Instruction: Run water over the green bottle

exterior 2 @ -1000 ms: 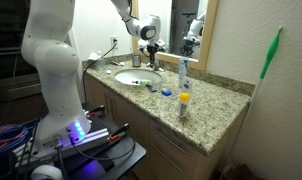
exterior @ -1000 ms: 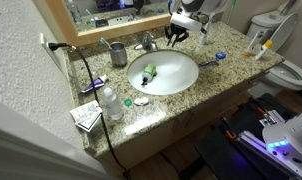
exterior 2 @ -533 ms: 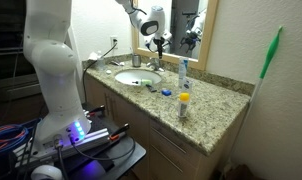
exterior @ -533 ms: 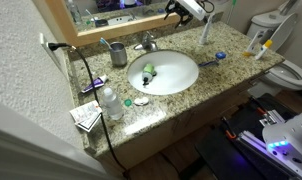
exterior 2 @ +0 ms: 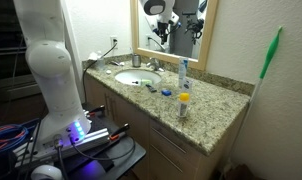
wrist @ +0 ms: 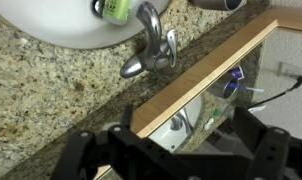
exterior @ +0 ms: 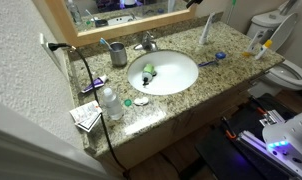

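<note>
Overhead, the black two-finger gripper [wrist: 173, 157], spread wide and empty, hangs well above the small light-green plastic bottle [wrist: 115, 8], which lies pointing away from the chrome faucet [wrist: 151, 45].

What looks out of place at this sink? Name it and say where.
The green bottle lies in the sink basin below the faucet, not standing on the counter; no water stream shows. A black cable also trails from the wall across the counter and over its front edge.
</note>
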You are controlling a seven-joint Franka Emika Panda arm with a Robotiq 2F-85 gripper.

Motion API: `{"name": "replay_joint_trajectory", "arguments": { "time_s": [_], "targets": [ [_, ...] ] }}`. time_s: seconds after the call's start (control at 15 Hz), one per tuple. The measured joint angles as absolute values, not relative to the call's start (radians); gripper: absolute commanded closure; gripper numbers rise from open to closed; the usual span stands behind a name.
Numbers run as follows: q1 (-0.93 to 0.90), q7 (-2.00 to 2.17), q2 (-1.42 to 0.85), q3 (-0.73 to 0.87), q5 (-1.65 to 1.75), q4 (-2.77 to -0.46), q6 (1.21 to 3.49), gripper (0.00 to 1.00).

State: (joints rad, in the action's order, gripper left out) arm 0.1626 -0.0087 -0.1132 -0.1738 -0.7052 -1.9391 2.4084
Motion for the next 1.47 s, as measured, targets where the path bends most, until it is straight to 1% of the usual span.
{"name": "replay_joint_trajectory", "arguments": {
  "time_s": [0.2, 0.47, 0.73, 1.0, 1.27, 1.33, 1.4, 1.47],
  "targets": [
    [0.114, 0.004, -0.129, -0.131, -0.655, -1.936, 2.37, 0.0],
    [0.034, -0.02, -0.205, -0.128, -0.579, -1.868, 2.278, 0.0],
    [-0.015, -0.009, -0.285, -0.128, -0.517, -1.786, 2.288, 0.0],
    [-0.023, 0.002, -0.31, -0.123, -0.452, -1.785, 2.293, 0.0],
    [-0.066, 0.001, -0.404, -0.131, -0.428, -1.785, 2.397, 0.0],
    [-0.079, 0.002, -0.431, -0.135, -0.428, -1.783, 2.435, 0.1],
    [-0.089, 0.002, -0.457, -0.14, -0.428, -1.778, 2.474, 0.26],
    [-0.099, 0.003, -0.48, -0.143, -0.423, -1.772, 2.508, 0.34]
  ]
}}
